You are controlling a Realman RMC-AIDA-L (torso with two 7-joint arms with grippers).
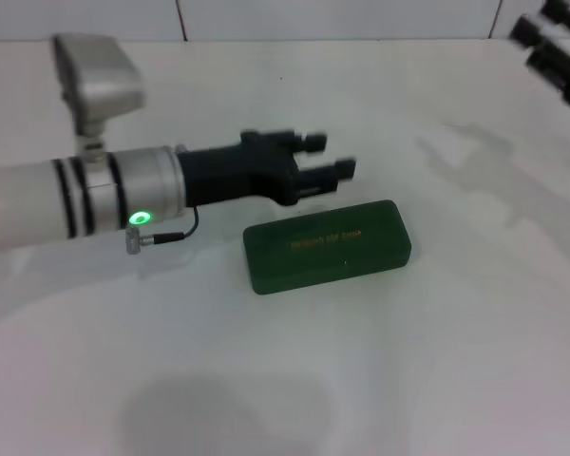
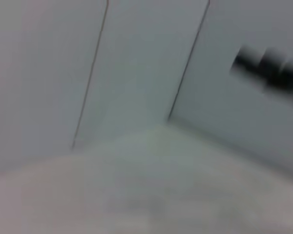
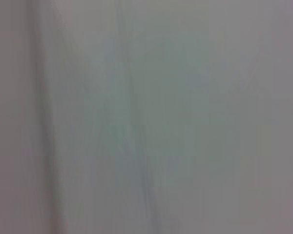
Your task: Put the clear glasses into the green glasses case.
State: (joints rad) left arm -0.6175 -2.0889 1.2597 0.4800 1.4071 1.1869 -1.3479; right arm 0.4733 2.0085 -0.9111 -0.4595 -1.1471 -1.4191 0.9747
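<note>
The green glasses case (image 1: 328, 245) lies shut on the white table, gold lettering on its lid. My left gripper (image 1: 329, 157) reaches in from the left and hovers just behind the case, open with nothing between its fingers. A faint colourless outline to the right, behind the case, is the shadow of my right gripper on the table. My right gripper (image 1: 556, 47) is moving at the far right corner, dark and partly cut off. The left wrist view shows only wall, table and a dark blurred shape (image 2: 268, 70). The right wrist view shows a plain pale surface.
The white table (image 1: 285, 380) runs to a tiled wall (image 1: 266, 17) at the back. A small cable and plug (image 1: 157, 237) hang under the left wrist.
</note>
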